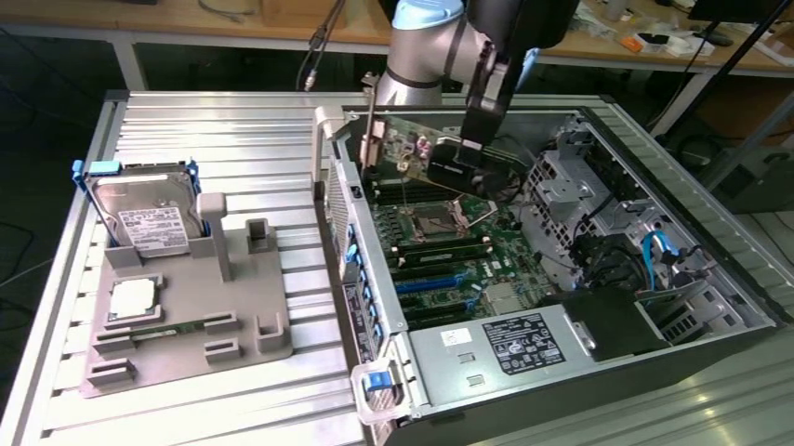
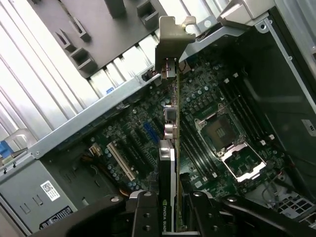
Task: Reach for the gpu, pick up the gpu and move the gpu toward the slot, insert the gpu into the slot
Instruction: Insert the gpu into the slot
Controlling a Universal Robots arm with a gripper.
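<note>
The gpu is a thin card with a tan-brown face, standing on edge over the back of the open computer case. Its grey metal end bracket points toward the case's side wall. My gripper is shut on the gpu at its dark fan end. In the wrist view the gpu runs edge-on between my two black fingers, hanging above the green motherboard. The slots lie below, apart from the card.
A grey holder tray on the ribbed table carries a silver hard drive and a small square chip. The case wall and drive cages hem in the motherboard. The processor socket stands open.
</note>
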